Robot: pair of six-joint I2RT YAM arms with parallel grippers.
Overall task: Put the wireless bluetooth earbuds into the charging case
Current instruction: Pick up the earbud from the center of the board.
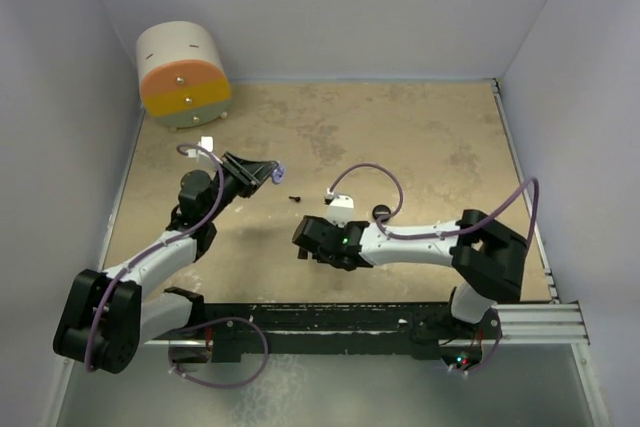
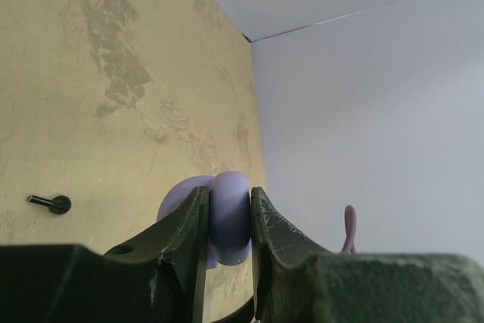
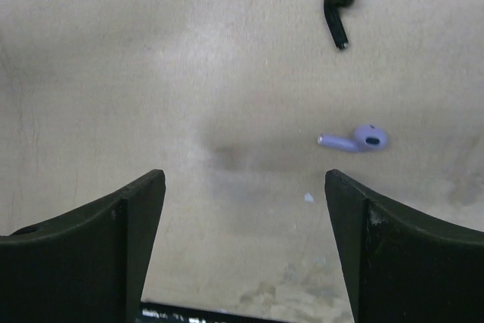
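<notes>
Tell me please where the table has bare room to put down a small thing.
Free: the wide far-right stretch of table, between the back wall and the right arm. Crowded: the centre, where a black earbud and a lavender earbud lie before the right tool. The far-left corner holds a cylinder.

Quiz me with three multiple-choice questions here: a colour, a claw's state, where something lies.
1. The piece pinched by the left gripper is: A orange; B lavender; C black.
2. The right gripper is: A open and empty; B shut on an earbud; C shut, empty.
3. The black earbud lies: A in the left gripper; B in the right gripper; C on the table.
Answers: B, pale purple shows in its grip; A, its jaws stand wide with nothing between; C, it rests on bare tabletop.
</notes>
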